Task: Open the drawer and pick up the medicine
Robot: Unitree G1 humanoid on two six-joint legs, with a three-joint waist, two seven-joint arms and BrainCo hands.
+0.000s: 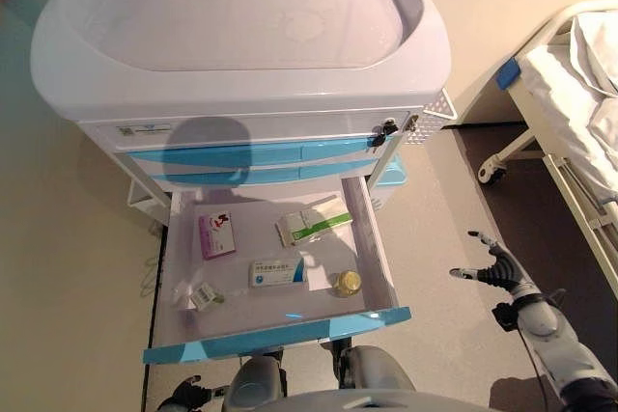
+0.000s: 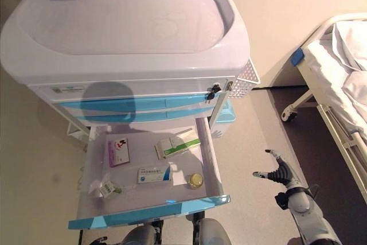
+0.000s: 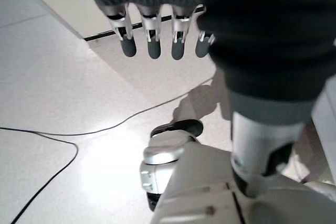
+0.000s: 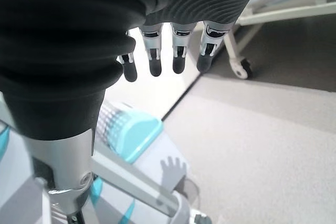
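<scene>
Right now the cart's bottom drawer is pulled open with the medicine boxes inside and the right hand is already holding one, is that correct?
Not quite: the right hand holds nothing, hanging open beside the cart, as the left eye view shows. The drawer is open, with the medicine boxes inside.

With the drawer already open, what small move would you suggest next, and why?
Probably swing the right hand left over the open drawer. It hangs open and empty beside the cart, and the white medicine box lies untouched inside.

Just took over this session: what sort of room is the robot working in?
Probably a hospital room or ward: a wheeled medical cart, its open drawer holding medicine boxes, and a bed with a white frame alongside.
</scene>
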